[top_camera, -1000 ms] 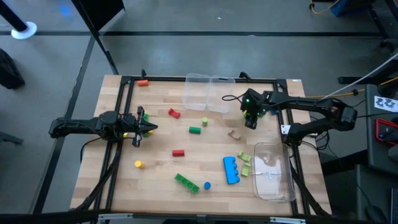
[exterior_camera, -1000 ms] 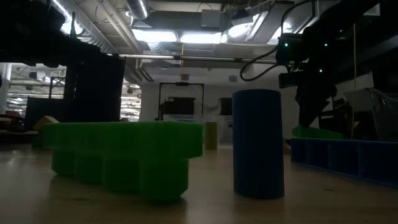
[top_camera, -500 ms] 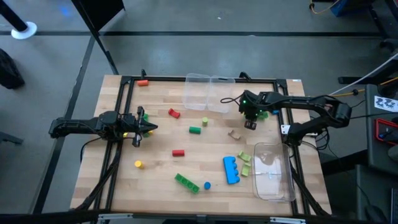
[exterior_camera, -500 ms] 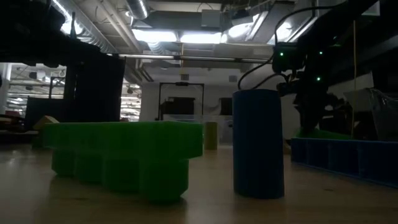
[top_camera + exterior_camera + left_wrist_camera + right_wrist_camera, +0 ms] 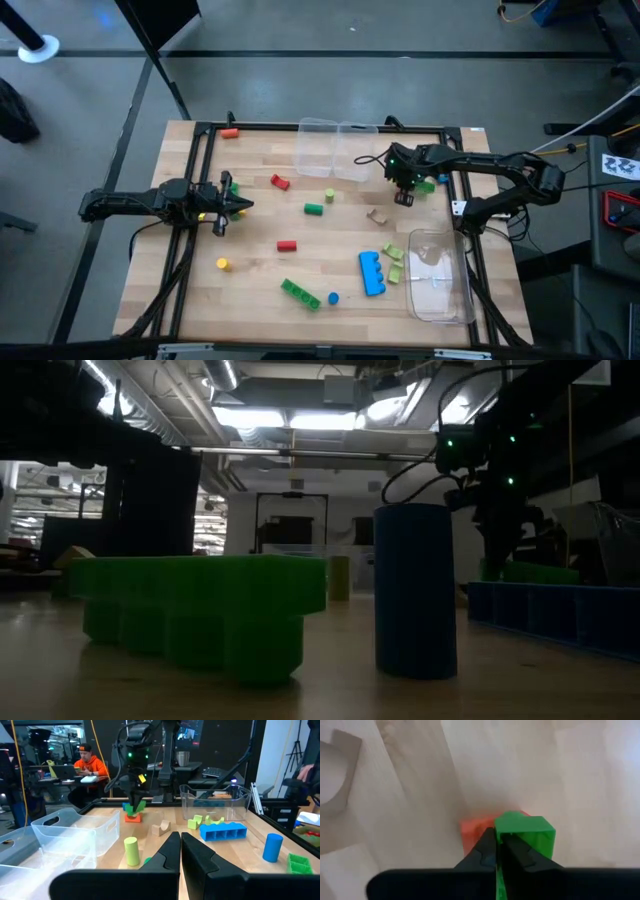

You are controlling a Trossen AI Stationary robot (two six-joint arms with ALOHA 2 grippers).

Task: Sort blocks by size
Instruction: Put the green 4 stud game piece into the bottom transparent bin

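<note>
Your bench (image 5: 260,215) is a pale wood-plank top inside a black frame, on a grey floor. The blocks lie scattered across it: a red cylinder (image 5: 287,245), a yellow one (image 5: 222,264), a green studded brick (image 5: 299,292) and a blue brick (image 5: 372,272) toward the near edge. Two clear containers (image 5: 336,149) stand at the far edge, another (image 5: 440,275) at the right. Your right gripper (image 5: 403,196) sits near the far right, its fingers closed together beside a green block (image 5: 527,834) that is on top of an orange one (image 5: 475,830); you cannot tell whether they pinch it. Your left gripper (image 5: 240,206) waits at the left edge, fingers closed on nothing. Beyond the bench, a person in an orange top (image 5: 90,767) sits at a desk.
</note>
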